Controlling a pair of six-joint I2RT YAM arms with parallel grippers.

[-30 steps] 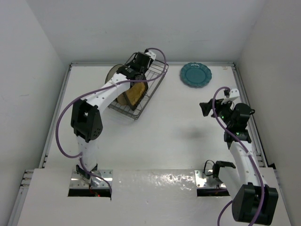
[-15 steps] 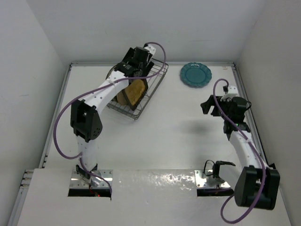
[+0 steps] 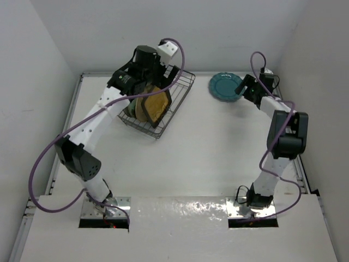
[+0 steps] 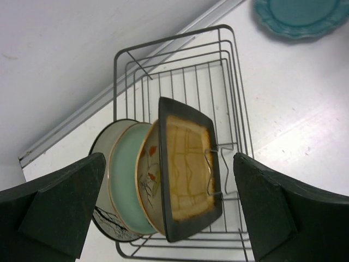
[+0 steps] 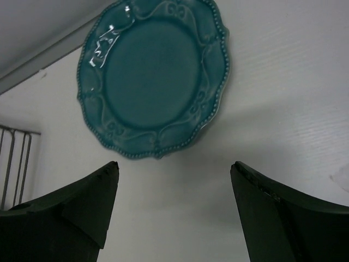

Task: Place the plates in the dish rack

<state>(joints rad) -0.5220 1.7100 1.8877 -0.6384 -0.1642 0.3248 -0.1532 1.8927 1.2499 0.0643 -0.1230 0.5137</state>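
Plates stand on edge, packed together at one end of the dish rack (image 4: 234,82): grey plate (image 4: 101,158), pale aqua plate (image 4: 125,185), cream floral plate (image 4: 148,174) and square amber plate (image 4: 188,174), a wavy divider wire crossing the amber face. The left gripper (image 4: 168,164) hangs above them, jaws wide and empty. The teal plate (image 5: 152,76) lies flat on the table (image 3: 207,153) by the back wall, well apart from the rack, with the right gripper (image 5: 173,166) spread wide over its near rim.

The left wrist view's top edge cuts off the teal plate (image 4: 297,16).
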